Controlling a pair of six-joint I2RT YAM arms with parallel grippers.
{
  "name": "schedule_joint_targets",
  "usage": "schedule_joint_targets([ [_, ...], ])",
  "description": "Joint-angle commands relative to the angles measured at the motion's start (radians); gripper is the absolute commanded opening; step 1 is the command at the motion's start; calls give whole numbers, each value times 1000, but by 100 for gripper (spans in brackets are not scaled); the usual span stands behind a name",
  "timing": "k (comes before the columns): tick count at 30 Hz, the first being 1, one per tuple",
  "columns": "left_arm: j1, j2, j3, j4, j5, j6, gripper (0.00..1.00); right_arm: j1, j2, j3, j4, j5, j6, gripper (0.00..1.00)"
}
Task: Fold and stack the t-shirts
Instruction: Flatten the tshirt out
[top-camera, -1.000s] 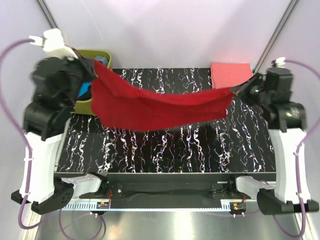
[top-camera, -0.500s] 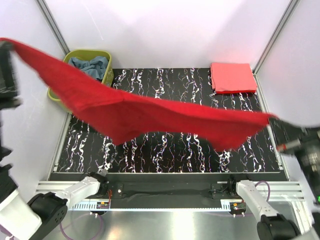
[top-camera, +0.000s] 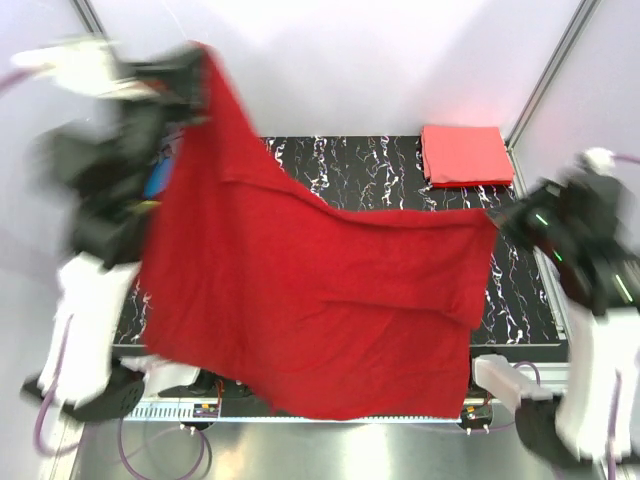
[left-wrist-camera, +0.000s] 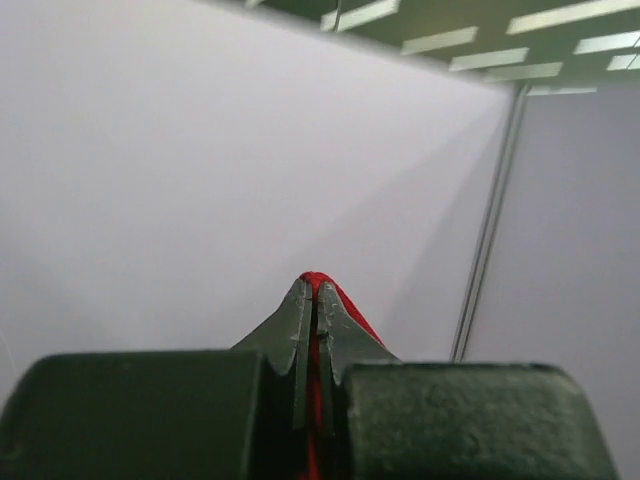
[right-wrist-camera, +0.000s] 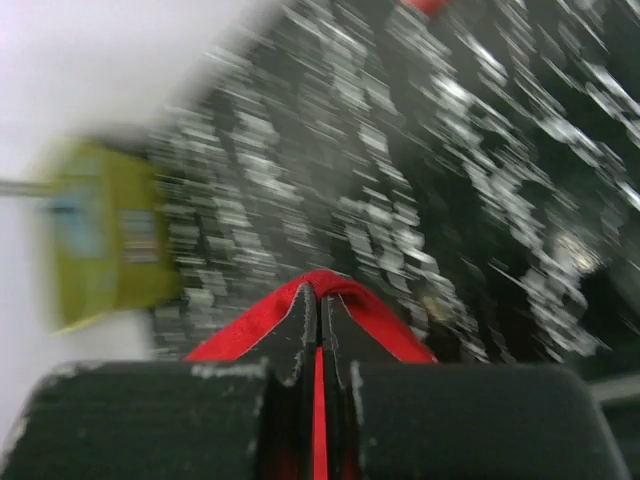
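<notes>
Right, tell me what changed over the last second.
The dark red t-shirt went from a sagging band to a wide hanging sheet, its left corner lifted high. The left tool and right tool stayed shut on it. The folded coral-pink t-shirt kept its far-right place.

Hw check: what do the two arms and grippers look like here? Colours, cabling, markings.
The left arm and right arm match: white lower links, black upper joints, black bases, with purple cables looping alongside. Small green lights show on the right arm. The left gripper and right gripper each have a wide black body and dark fingers tapering to a point. No markings are legible through the blur.
</notes>
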Motion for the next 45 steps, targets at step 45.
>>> schedule_joint_targets([
  [45, 92, 595, -300, 22, 97, -276, 0, -316, 1002, -76, 471, -177, -285, 0],
])
